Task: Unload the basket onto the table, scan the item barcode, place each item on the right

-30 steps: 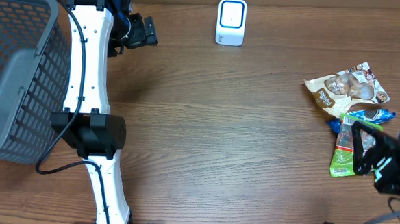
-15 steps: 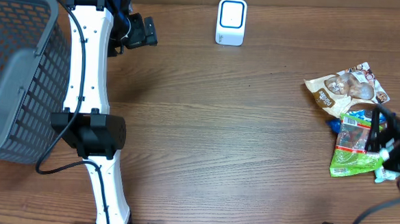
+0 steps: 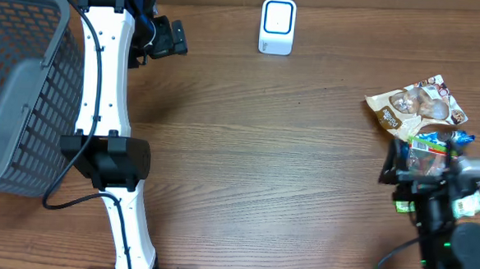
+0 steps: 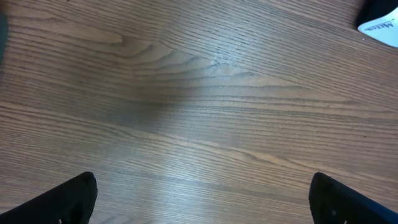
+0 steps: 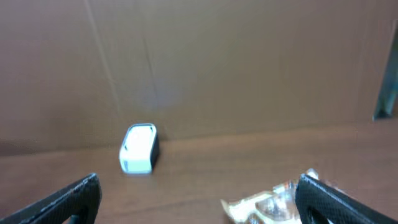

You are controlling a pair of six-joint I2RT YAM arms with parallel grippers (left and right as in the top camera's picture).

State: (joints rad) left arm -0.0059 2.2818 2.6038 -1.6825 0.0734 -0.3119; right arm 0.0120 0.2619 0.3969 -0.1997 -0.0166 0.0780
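The wooden worktop [image 3: 288, 153] fills the overhead view. At its left edge stands a grey mesh basket [image 3: 20, 98], part of it beyond the picture's edge. Just beside the basket the white left arm [image 3: 103, 78] reaches from the near edge to the far left corner. Its left tool [image 3: 172, 39] points almost straight down with jaws spread wide and nothing between them. The left wrist view shows only bare wood between the two fingertips.

The dark right arm [image 3: 444, 236] rises from the near right corner and hangs over a cluster of snack packets. The right tool [image 5: 199, 186] is also released, jaws wide apart and gripping nothing. Its wrist camera looks across the worktop toward the far side.

The brown packet [image 3: 414, 104] lies flat at the far end of the cluster, clear of the arm. Touching it on the near side is the green packet [image 3: 420, 148], largely covered by the right arm. A blue packet [image 3: 460, 138] peeks out beside them.

The white barcode scanner [image 3: 277, 25], with a blue-rimmed face, stands upright at the far edge near the middle, well apart from the packets.
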